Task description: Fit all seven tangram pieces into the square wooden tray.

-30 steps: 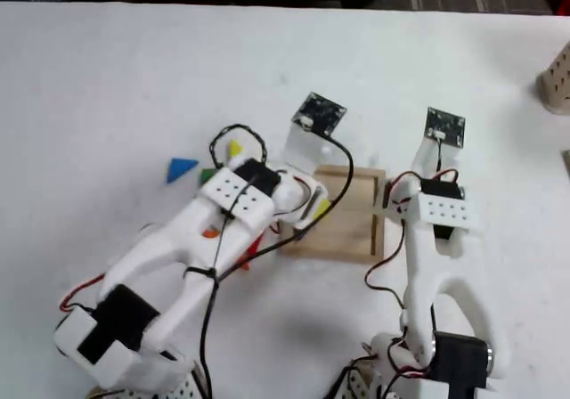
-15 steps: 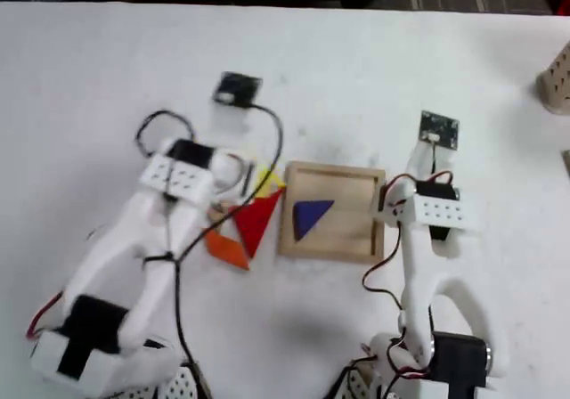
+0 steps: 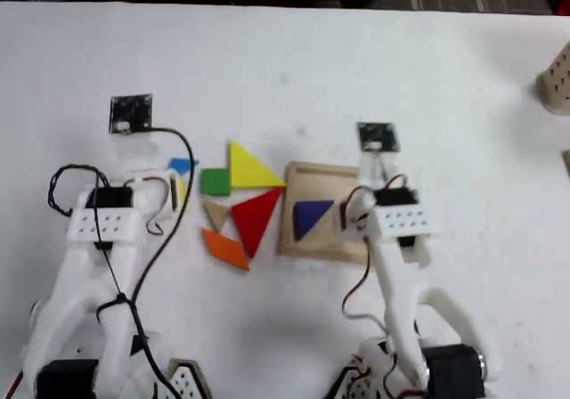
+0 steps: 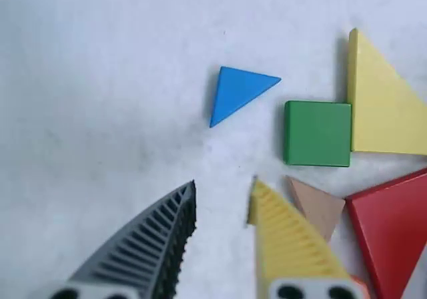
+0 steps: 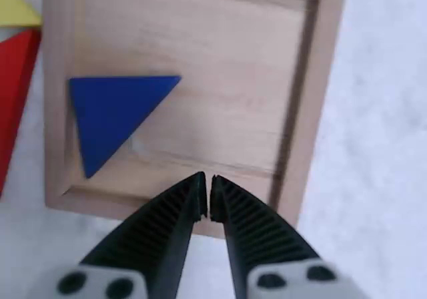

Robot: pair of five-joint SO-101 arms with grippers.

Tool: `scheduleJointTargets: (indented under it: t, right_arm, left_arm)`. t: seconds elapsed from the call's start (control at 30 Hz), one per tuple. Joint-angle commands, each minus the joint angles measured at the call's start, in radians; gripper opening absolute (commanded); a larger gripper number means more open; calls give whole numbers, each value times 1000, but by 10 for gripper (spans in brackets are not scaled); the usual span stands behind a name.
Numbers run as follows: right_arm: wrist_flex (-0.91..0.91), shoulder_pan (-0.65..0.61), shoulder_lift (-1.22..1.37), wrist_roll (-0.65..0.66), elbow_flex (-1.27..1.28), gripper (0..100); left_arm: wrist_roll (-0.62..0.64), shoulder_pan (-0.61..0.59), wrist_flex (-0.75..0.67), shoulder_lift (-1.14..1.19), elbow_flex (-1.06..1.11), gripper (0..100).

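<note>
Left gripper [image 4: 223, 189] partly open, empty. Small blue triangle [image 4: 237, 92] flat on table just ahead of fingertips, long edge aslant, green square [image 4: 317, 132] near. Left arm nearer. Right gripper [image 5: 207, 182] closed, empty, over wooden tray [image 5: 327, 79] rim; dark blue triangle [image 5: 113, 112] inside.
</note>
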Motion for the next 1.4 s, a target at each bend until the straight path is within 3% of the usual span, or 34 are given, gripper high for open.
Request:
scheduleJointTargets:
  t: [0.0, 0.3, 0.53, 0.77, 1.37]
  right_arm:
    - [8, -133, -96, 11, 38, 16]
    - [-163, -268, 56, -66, 44, 17]
    - [-189, -208, 186, -71, -84, 17]
    - [-263, -180, 280, -66, -170, 17]
    - [-257, -117, 424, -66, -373, 17]
  left_arm:
    - [-11, -13, -34, -42, -15, 22]
    - [-2, -42, -64, 70, -75, 23]
    - [-3, -110, -52, 222, -189, 23]
    - [-9, -107, -58, 229, -187, 23]
    - [-11, -107, -60, 231, -187, 24]
